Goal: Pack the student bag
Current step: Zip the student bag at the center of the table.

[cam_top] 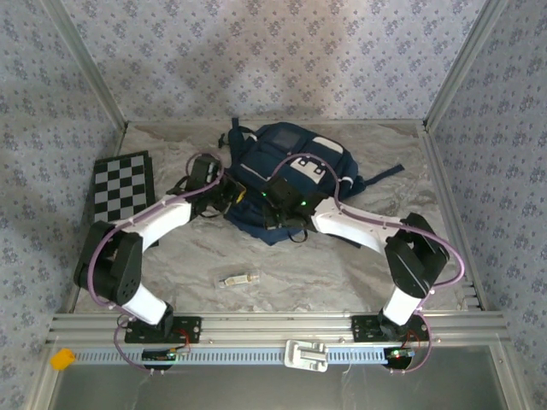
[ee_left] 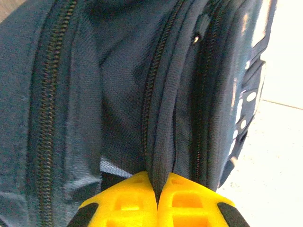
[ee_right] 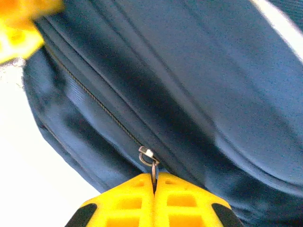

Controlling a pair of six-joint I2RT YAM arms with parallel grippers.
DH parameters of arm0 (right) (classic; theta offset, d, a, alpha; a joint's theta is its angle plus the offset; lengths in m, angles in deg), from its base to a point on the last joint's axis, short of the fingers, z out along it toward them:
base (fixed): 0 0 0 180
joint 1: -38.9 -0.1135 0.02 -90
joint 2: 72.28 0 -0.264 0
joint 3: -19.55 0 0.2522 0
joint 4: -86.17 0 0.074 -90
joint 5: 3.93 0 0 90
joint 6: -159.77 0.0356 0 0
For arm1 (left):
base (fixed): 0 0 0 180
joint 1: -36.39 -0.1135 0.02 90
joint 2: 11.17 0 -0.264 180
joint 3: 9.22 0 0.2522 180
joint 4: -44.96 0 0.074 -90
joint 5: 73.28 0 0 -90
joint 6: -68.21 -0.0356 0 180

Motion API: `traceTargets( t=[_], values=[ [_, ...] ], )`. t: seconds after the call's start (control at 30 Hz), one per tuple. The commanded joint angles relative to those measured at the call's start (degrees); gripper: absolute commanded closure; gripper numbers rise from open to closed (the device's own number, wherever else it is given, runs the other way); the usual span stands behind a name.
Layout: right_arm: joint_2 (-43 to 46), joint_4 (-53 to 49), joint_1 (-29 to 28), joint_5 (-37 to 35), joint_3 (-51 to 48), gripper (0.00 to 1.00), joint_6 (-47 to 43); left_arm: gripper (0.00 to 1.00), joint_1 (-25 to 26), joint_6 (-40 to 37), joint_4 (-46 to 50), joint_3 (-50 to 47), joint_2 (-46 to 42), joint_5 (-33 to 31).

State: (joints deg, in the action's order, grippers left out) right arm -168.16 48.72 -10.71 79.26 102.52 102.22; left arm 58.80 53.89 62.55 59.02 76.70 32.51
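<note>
Evidently the zip is the step in hand. The student bag (cam_top: 295, 145) lies at the far middle of the worktop (cam_top: 342, 273). Left gripper (ee_left: 157, 191) is clamped on its fabric beside the zip teeth (ee_left: 150, 94); right gripper (ee_right: 154, 182) pinches the zipper pull (ee_right: 150, 160). Next, I judge, the 2 must work against each other along the track.

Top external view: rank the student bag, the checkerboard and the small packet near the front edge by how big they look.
1. student bag, clearly the largest.
2. checkerboard, well below the bag in size.
3. small packet, by far the smallest.
No two look close enough to be in doubt.
</note>
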Motion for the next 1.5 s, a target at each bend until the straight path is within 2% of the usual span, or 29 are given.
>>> traceTargets(
  t=[0.0, 0.27, 0.5, 0.67, 0.83, 0.93, 1.13, 1.37, 1.47],
  values=[
    [3.21, -8.96, 0.36, -3.54, -3.90, 1.00, -1.55, 1.00, -4.20, -3.78, 0.86, 2.98, -3.96, -4.46],
    [7.77, -13.53, 5.66, -6.25, -7.80, 1.00, -6.03, 1.00, -10.95, -8.54, 3.52, 6.62, -2.32, 2.17],
    [7.55, -12.80, 12.38, -10.14, -7.91, 1.00, -11.24, 1.00, -14.29, -12.40, 6.20, 10.10, 0.30, 6.88],
    [7.72, -12.07, 14.30, -12.60, -7.25, 1.00, -13.82, 1.00, -16.58, -15.37, 7.48, 11.87, 1.82, 9.00],
    [5.19, -5.16, 17.10, -10.76, -7.46, 1.00, -19.47, 1.00, -18.58, -18.22, 8.91, 15.16, 4.83, 13.81],
    [1.95, -7.05, 19.66, -11.38, -5.10, 1.00, -19.86, 1.00, -18.75, -19.19, 8.94, 14.65, 4.32, 14.01],
    [-0.53, -2.69, 26.33, -8.00, -4.60, 1.00, -18.83, 1.00, -19.55, -20.95, 10.61, 15.15, 5.51, 14.35],
    [-3.47, -3.86, 26.40, -9.73, 0.75, 1.00, -21.11, 1.00, -19.96, -22.32, 11.63, 17.17, 7.31, 14.19],
    [-3.39, -3.54, 27.85, -3.23, 1.28, 1.00, -20.07, 1.00, -19.89, -22.97, 11.48, 17.09, 7.40, 14.54]
  ],
)
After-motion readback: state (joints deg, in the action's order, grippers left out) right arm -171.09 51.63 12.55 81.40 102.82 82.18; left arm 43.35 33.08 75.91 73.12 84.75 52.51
